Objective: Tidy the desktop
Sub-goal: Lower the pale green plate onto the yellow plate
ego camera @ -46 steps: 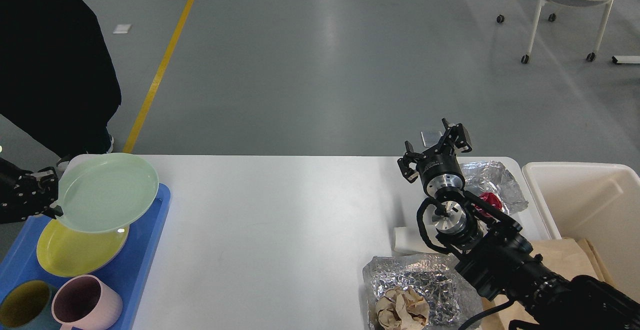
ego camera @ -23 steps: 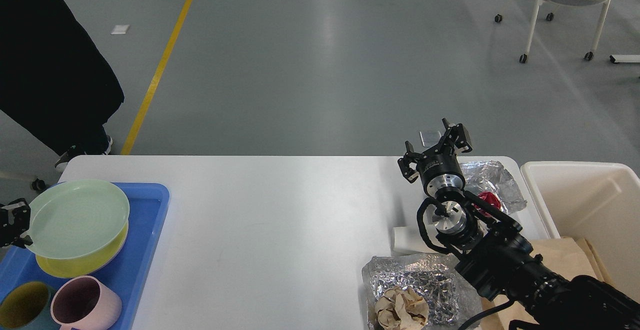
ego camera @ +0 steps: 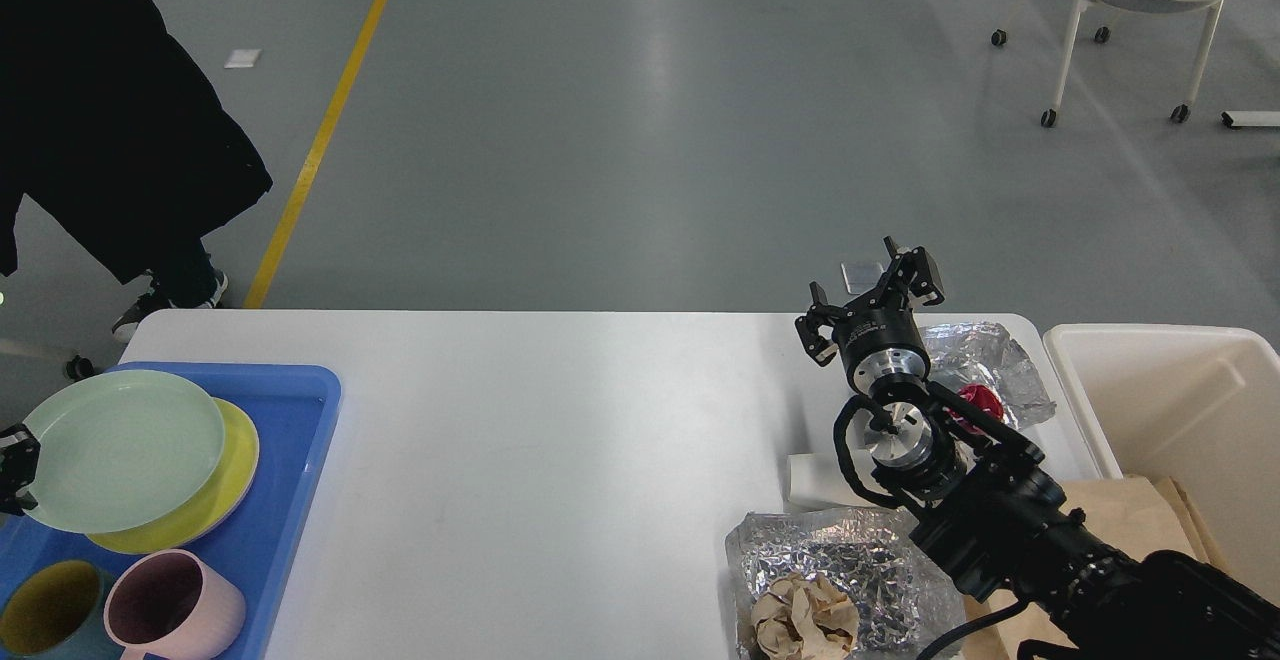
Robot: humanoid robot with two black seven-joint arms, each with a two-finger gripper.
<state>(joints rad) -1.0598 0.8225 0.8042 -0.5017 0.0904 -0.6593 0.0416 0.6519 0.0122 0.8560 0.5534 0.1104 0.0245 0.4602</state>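
Note:
The white desktop (ego camera: 560,440) fills the lower middle of the head view. My left gripper (ego camera: 12,468) shows only partly at the left edge, at the rim of a pale green plate (ego camera: 120,450) that it holds low over a yellow plate (ego camera: 228,480) in the blue tray (ego camera: 295,500). My right gripper (ego camera: 870,298) is open and empty, held above the table's far right part, just left of a crumpled foil sheet (ego camera: 990,355) with a red object (ego camera: 980,402) on it.
A pink cup (ego camera: 170,605) and an olive cup (ego camera: 45,620) stand in the tray. Another foil sheet (ego camera: 850,550) with a crumpled brown paper ball (ego camera: 805,615), a white roll (ego camera: 810,480) and brown paper (ego camera: 1130,515) lie front right. A cream bin (ego camera: 1180,410) stands right. A person in black (ego camera: 110,140) stands far left.
My left gripper has carried the green plate down and to the left, from above the tray's far part to low over the yellow plate. The right arm has not moved.

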